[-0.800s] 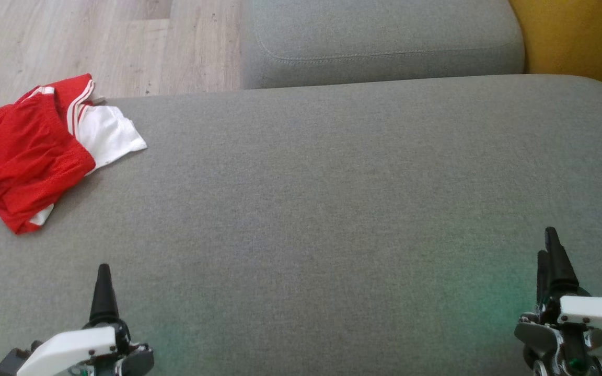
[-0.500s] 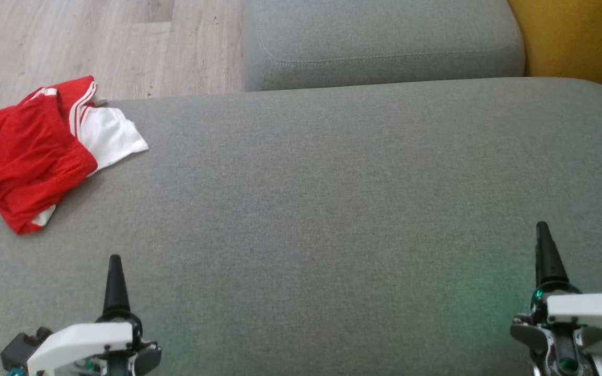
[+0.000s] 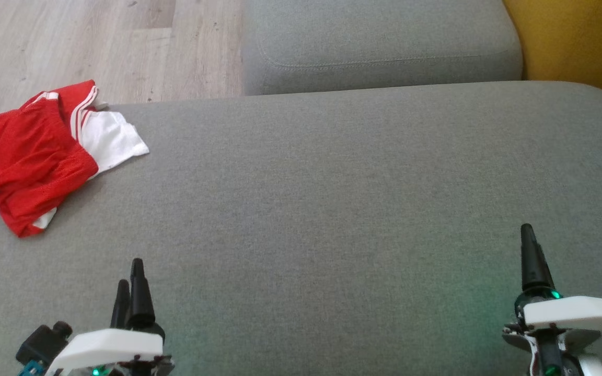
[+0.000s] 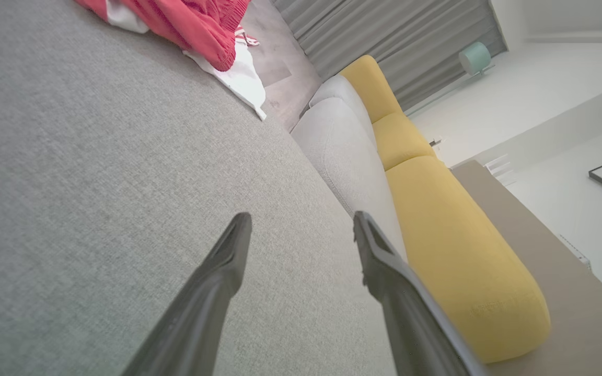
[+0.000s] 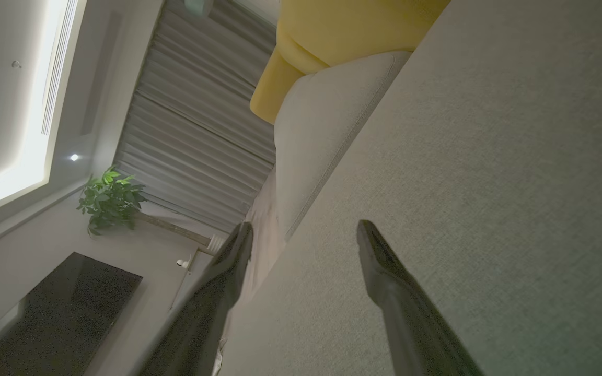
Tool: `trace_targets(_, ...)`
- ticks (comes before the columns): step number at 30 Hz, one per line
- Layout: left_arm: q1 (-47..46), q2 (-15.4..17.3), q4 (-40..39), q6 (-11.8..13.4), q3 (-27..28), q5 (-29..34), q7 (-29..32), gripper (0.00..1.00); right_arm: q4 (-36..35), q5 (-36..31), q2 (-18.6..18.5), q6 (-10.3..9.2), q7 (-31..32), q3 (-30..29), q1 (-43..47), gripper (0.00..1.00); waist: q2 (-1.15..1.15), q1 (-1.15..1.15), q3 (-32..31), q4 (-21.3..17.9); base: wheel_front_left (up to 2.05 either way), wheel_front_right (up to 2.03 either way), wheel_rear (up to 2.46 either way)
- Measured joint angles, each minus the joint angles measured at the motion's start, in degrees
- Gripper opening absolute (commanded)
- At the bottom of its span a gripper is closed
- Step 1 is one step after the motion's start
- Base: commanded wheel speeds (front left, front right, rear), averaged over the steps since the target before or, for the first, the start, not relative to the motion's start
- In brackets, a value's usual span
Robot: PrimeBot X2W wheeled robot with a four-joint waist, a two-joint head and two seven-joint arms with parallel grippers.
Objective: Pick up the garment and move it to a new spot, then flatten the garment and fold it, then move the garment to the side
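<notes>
Grey seat cushion [image 3: 332, 209] fills the near ground, and both grippers hang above its near edge with their fingers pointing away. At the near left is the left gripper [image 3: 130, 275] and at the near right the right gripper [image 5: 303, 230], the two well apart. In each wrist view the dark fingers stand clearly spread with nothing between them, so both are empty. Beyond them the middle of the cushion lies bare. Farther on, at the cushion's far left corner, the garment [image 3: 34, 162] lies crumpled: red mesh with white stripes, a white panel poking out to the right, and its left part running off the edge of the head view. It lies ahead and to the left of the left gripper's jaws and far across from the right ones, so the left arm looks the nearer for the first pick. Its long axis seems to slant from near left to far right, though the bunching leaves that uncertain. Behind it lie pale wood floor [image 3: 71, 47], a second grey cushion [image 3: 379, 42] and, far right, yellow upholstery [image 3: 578, 36].
</notes>
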Motion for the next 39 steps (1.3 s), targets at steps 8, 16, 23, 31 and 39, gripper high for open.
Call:
trace_targets(8,1.2,0.1,-0.4,1.5,-0.7,7.0,-1.1,1.0,-0.3,-6.9,0.0,0.0,-1.1,1.3,0.8,1.0,0.0,0.0,-0.4,0.0,0.0,0.0,0.0)
trace_targets(16,2.4,0.2,-0.5,2.5,-2.1,13.0,-2.4,1.0,0.1,-13.5,0.0,0.0,-2.6,2.6,1.6,1.0,0.0,0.0,-1.0,-0.1,0.0,0.0,0.0)
trace_targets(23,2.9,0.5,-1.0,3.5,-2.9,18.0,-3.6,1.0,0.3,-19.4,0.0,0.0,-3.7,3.6,2.4,1.0,0.0,0.0,-1.5,0.0,0.0,0.0,0.0)
trace_targets(31,4.4,0.8,-0.8,4.0,-4.0,23.2,-5.0,1.0,0.3,-25.8,0.0,0.0,-5.1,4.7,2.4,1.0,0.0,0.0,-1.9,0.2,0.0,0.0,0.0)
trace_targets(39,4.6,1.2,-0.5,4.5,-5.1,28.8,-6.3,1.0,0.5,-31.8,0.0,0.0,-6.3,5.7,2.7,1.0,0.0,0.0,-2.3,0.4,0.0,0.0,0.0)
